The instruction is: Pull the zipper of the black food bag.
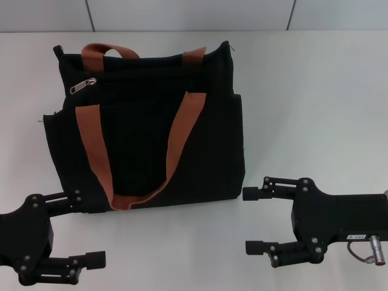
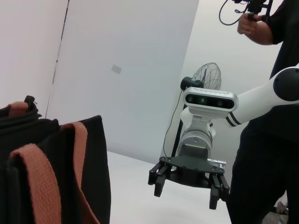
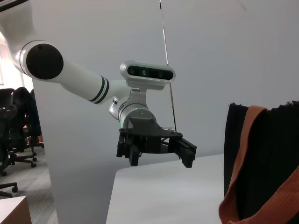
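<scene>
At the near left of the head view, the left claw (image 1: 88, 227) is hovering low over the white surface (image 1: 303, 109), its two fingers spread wide apart and gripping nothing, the upper finger lying just beside the near left corner of the black food bag (image 1: 145, 121). The bag is standing upright on the surface, left of centre, with its opening pointing up and its base down. The zipper (image 1: 83, 85) is showing as a small silver pull near the bag's far left corner, sitting tilted on the dark fabric, well apart from both claws. Two rust-brown strap handles (image 1: 176, 145) are running across the bag: one is forming a long loop down its face toward the near edge, the other is arching over the far rim. To the right of the bag, the right claw (image 1: 254, 220) is hanging over the bare surface near the bag's near right corner, its fingers likewise parted widely and holding nothing, pointing toward the left. From the left wrist view, the right claw is appearing farther off with its fingers apart, and a person in dark clothing (image 2: 268, 154) is standing behind it.
</scene>
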You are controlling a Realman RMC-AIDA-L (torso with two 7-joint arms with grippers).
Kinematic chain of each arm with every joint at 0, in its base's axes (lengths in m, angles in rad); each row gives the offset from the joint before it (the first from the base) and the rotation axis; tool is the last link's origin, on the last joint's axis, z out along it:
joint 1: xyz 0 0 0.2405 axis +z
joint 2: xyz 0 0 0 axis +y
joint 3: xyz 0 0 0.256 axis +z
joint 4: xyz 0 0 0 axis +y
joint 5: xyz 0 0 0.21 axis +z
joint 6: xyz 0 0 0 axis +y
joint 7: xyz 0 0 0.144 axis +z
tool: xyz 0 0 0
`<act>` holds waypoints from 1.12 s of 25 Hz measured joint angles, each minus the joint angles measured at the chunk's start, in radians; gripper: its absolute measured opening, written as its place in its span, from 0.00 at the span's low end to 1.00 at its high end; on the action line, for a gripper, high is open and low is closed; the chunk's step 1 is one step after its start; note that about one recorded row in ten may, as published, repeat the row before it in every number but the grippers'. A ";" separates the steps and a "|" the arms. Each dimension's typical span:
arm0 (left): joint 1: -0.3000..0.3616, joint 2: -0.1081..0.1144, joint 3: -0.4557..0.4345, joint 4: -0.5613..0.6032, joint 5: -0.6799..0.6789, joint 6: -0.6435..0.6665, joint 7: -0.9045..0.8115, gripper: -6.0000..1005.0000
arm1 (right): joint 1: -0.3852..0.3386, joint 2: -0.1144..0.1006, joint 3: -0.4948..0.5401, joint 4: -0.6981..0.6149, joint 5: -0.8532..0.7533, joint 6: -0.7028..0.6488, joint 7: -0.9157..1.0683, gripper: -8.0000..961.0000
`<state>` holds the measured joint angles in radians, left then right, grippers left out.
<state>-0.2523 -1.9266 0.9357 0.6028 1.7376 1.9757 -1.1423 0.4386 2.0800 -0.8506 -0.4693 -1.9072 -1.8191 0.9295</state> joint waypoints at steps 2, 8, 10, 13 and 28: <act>0.000 0.000 0.000 0.000 0.000 0.000 0.000 0.82 | 0.000 0.000 0.000 0.000 0.000 0.001 0.000 0.84; -0.001 0.000 0.000 0.000 0.000 -0.001 0.000 0.82 | 0.000 0.000 0.001 0.000 0.001 0.001 0.000 0.84; -0.001 0.000 0.000 0.000 0.000 -0.001 0.000 0.83 | 0.000 0.000 0.001 0.000 0.003 0.001 0.000 0.84; -0.001 -0.001 -0.005 0.000 -0.003 0.005 0.000 0.83 | 0.000 0.000 0.001 0.000 0.005 0.001 0.000 0.84; -0.054 -0.064 -0.208 -0.005 -0.054 0.036 0.026 0.83 | -0.001 0.001 0.006 0.005 0.010 0.003 0.000 0.84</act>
<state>-0.3065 -1.9908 0.7274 0.5982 1.6839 2.0119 -1.1168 0.4374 2.0812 -0.8448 -0.4647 -1.8969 -1.8162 0.9296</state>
